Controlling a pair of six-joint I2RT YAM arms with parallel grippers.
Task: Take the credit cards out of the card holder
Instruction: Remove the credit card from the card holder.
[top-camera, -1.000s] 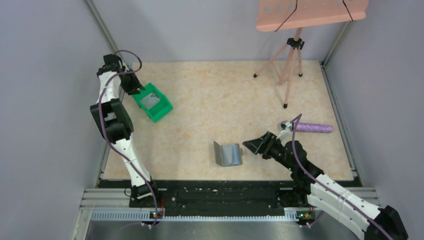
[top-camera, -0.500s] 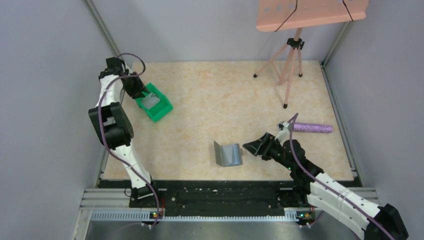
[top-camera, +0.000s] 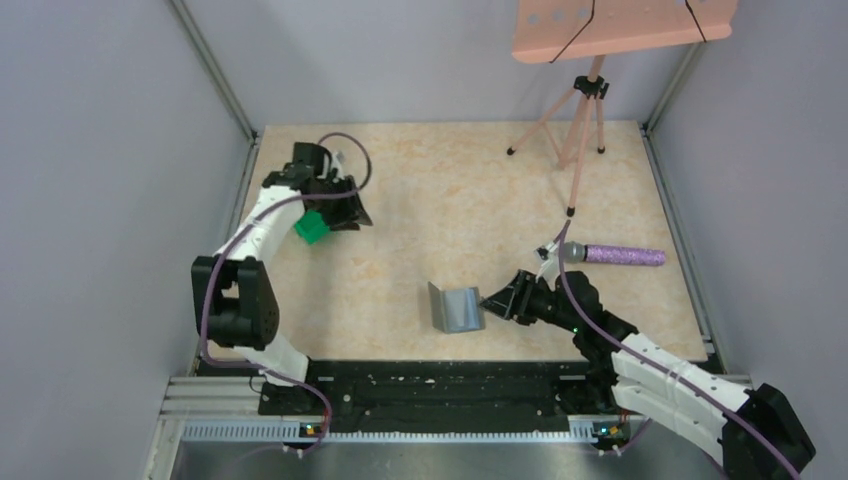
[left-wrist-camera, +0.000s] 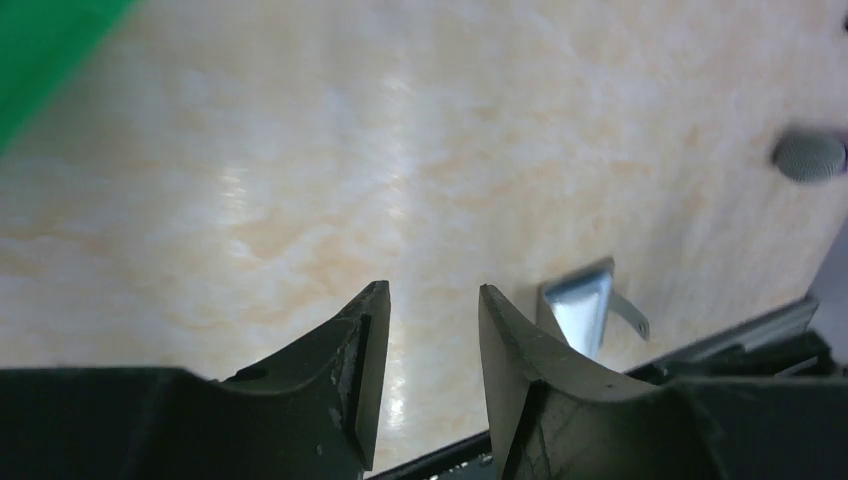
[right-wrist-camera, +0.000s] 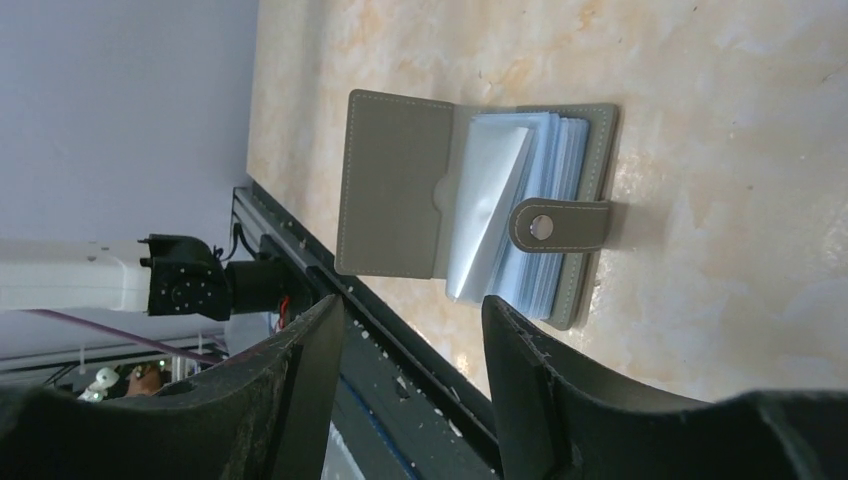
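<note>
The card holder (right-wrist-camera: 395, 195) lies open on the desk (right-wrist-camera: 720, 120), just ahead of the right hand (right-wrist-camera: 412, 305), which stands parted and empty. The left hand (left-wrist-camera: 432, 295), narrowly parted, holds nothing, well away.

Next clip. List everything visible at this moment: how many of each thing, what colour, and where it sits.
card holder: one, grey with pale sleeves inside, lying open at the table's near middle, just ahead of the right gripper
bin: one, green, far left, mostly hidden under the left arm
microphone: one, purple with a grey head, lying on the right side
tripod: one, pinkish, standing far right
board: one, peach, on top of the tripod
table: one, beige marbled
left gripper: one, black, open and empty, over bare table beside the bin
right gripper: one, black, open and empty, pointing at the card holder
</note>
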